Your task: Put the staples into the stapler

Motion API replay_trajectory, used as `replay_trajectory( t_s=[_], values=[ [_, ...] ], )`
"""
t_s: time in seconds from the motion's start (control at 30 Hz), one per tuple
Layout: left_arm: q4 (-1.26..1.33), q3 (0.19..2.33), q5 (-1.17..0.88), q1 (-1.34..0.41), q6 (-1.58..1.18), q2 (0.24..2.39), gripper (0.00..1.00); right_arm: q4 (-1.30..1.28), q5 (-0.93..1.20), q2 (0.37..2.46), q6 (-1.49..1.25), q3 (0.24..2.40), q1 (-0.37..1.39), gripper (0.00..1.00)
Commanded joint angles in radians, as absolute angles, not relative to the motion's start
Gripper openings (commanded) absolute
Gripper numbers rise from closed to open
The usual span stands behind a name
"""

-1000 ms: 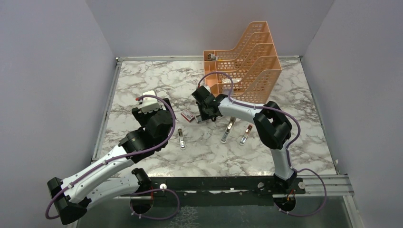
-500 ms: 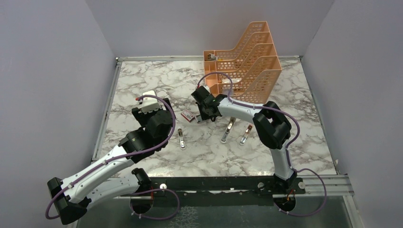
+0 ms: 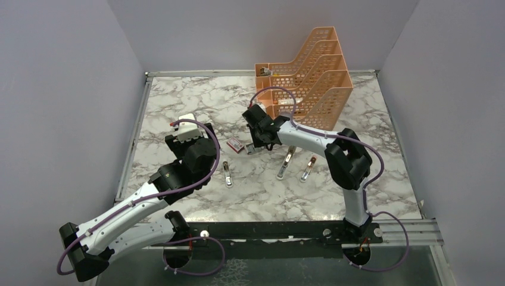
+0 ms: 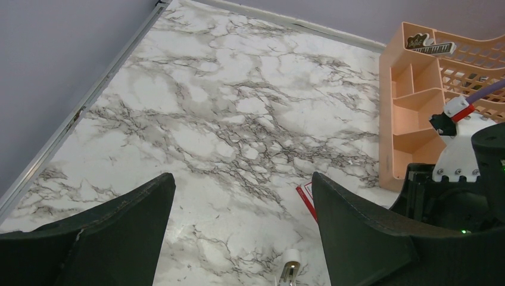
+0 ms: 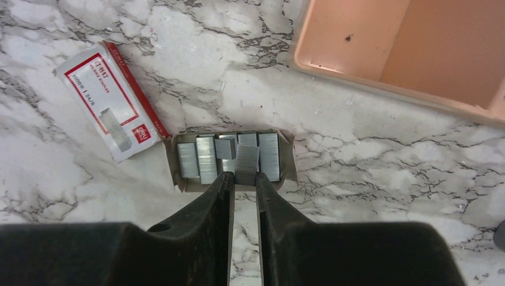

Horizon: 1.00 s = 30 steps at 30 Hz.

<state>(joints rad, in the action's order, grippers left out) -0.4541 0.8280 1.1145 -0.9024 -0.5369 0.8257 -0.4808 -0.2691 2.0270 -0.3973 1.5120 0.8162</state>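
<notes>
One grey tray (image 5: 173, 170), some five staple strips (image 5: 205, 159) (one gripped by the right end effector (image 5: 244, 177)), one red box (image 5: 110, 101).

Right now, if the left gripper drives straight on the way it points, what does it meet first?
Likely bare table, seen between its open fingers. The red box sits right of that line; depth is hard to judge.

High overview, near wrist views, shared table (image 3: 196, 101)
</notes>
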Motion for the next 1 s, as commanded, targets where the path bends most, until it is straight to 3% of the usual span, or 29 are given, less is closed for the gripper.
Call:
replay_trajectory(
  t_s=[0.0, 0.47, 0.77, 0.97],
  values=[
    [-0.440, 0.824, 1.107, -0.896, -0.529, 0.815, 0.86, -0.511, -0.225, 1.953, -0.425, 1.472, 0.814, 0.23],
    [-0.439, 0.817, 1.091, -0.897, -0.543, 0.803, 0.85, -0.536, -0.050, 1.796, -0.568, 1.198, 0.892, 0.24],
    [-0.439, 0.813, 1.086, -0.897, -0.545, 0.805, 0.86, -0.542, -0.056, 1.810, -0.614, 1.171, 0.943, 0.25],
    [-0.440, 0.812, 1.086, -0.896, -0.545, 0.802, 0.86, -0.562, -0.087, 1.841, -0.604, 1.202, 0.942, 0.41]
  ],
)
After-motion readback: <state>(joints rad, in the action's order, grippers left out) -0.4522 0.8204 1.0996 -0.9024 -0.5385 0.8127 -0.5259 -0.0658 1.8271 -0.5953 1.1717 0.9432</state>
